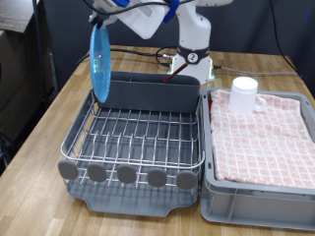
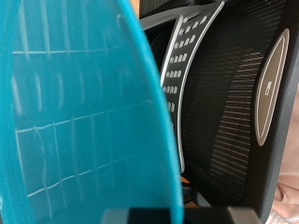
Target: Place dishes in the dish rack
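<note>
The light-blue plate (image 1: pixel 99 64) hangs on edge above the exterior view's left rear corner of the silver wire dish rack (image 1: pixel 138 138), next to its dark grey caddy (image 1: pixel 153 90). My gripper (image 1: pixel 100 22) is shut on the plate's upper rim. In the wrist view the plate (image 2: pixel 75 121) fills most of the picture and runs down between my fingers (image 2: pixel 117 217). The white cup (image 1: pixel 243 93) stands on the checked cloth at the exterior view's right. I do not see the wooden spoon clearly.
The red-and-white checked cloth (image 1: pixel 264 138) lies in a grey plastic bin (image 1: pixel 258 205) right beside the rack. The rack's grey drip tray (image 1: pixel 138 203) juts towards the exterior view's bottom. The robot base (image 1: pixel 194 54) stands behind the caddy. A black mesh chair back (image 2: pixel 234 103) shows in the wrist view.
</note>
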{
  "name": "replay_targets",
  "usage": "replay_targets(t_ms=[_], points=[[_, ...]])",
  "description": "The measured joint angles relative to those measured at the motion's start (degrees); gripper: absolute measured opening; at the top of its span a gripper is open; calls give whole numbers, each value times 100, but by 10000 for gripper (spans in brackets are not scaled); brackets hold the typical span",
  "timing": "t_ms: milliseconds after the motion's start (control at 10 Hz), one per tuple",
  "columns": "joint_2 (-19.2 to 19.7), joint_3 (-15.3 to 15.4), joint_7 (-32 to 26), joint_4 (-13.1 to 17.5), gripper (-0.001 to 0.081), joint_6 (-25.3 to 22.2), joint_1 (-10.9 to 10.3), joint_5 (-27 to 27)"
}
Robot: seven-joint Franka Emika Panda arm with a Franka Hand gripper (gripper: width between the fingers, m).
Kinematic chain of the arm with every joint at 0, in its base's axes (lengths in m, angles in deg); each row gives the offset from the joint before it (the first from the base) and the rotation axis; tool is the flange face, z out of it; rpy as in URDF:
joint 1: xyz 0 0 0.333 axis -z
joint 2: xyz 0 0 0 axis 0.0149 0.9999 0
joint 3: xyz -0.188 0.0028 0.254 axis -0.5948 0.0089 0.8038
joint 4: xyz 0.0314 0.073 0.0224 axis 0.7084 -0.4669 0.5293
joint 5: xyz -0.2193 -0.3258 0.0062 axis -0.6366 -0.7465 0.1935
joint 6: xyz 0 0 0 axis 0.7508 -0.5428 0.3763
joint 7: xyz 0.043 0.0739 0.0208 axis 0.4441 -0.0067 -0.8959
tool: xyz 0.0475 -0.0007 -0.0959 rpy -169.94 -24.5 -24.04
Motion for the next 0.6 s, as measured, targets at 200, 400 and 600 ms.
replay_targets(t_ms=[200,400,600], points=[[207,-141,-15,0,18,316,17,-61],[390,-238,-15,-6,18,607,21,-69],[537,-298,-10,-28,18,816,21,-96]])
